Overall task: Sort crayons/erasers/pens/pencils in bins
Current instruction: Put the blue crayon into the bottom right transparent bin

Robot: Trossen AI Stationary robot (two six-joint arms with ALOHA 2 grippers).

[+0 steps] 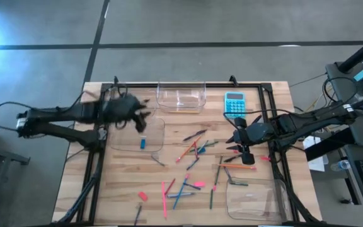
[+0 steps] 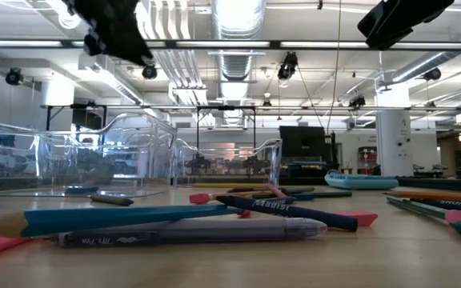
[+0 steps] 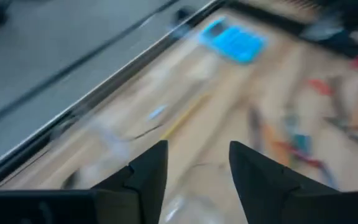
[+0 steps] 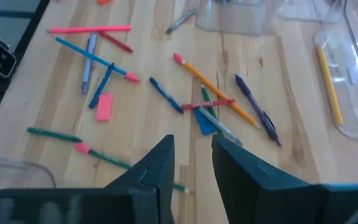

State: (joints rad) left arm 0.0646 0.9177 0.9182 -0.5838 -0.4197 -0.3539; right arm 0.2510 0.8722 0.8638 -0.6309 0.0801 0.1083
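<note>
Left pincer (image 1: 145,118) hangs released and empty over the left bin (image 1: 157,140), blue eraser (image 1: 142,143) inside. Your right pincer (image 1: 234,144), narrowly parted and empty, risks scattering the pens (image 1: 194,150) if you drop fast.

Two dark jointed arms, black cable looped behind the left arm (image 1: 49,116), blunt black fingers (image 4: 157,168)

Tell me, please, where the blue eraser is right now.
In the high view the blue eraser lies inside the clear bin on the table's left side, below the raised left end effector and left of the scattered pencils.
</note>
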